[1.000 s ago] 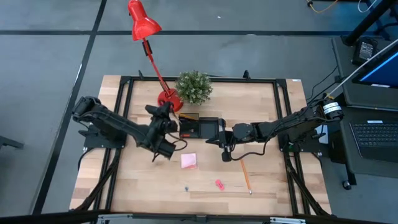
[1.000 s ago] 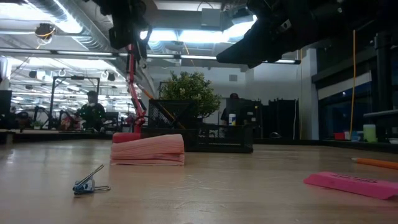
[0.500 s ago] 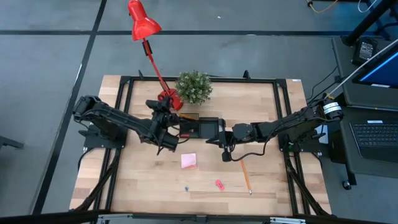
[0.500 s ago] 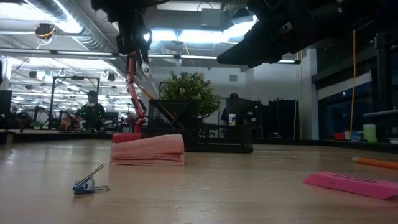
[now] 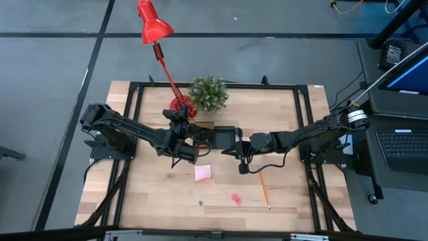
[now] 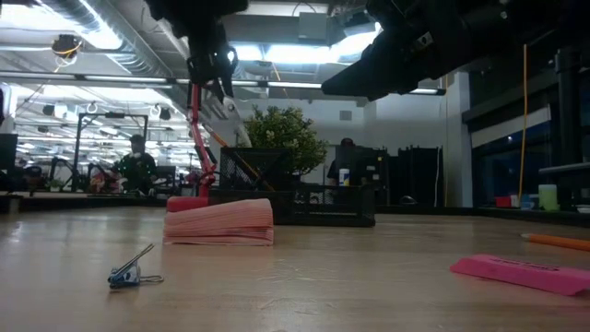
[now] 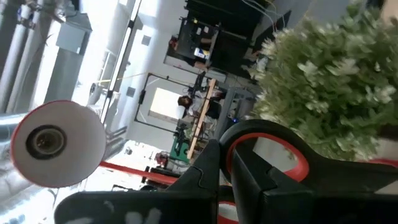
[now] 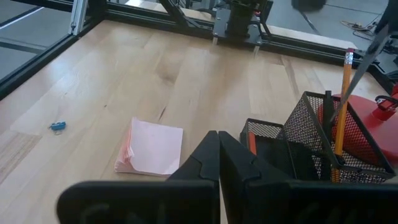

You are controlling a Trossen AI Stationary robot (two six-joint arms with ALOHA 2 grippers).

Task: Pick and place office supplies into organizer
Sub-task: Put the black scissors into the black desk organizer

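Your pale wooden table (image 5: 154,194) shows the left gripper (image 5: 188,134) clamped on red-handled scissors (image 7: 273,152) above the black mesh organizer (image 5: 214,137); beside it, the right gripper (image 5: 235,144) hovers, fingers pressed together.

Wood table (image 5: 147,194) w/ pad (image 5: 203,173), pencil (image 5: 264,189)

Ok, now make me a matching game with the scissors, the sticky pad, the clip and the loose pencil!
Things:
1. scissors
2. sticky pad
3. clip
4. loose pencil

Clues:
a. tiny and blue, on the wood
b. up in the air, held in the left fingers
c. pink, flat on the table
d. orange, lying on the table near the right arm

Pairs: 1-b, 2-c, 3-a, 4-d
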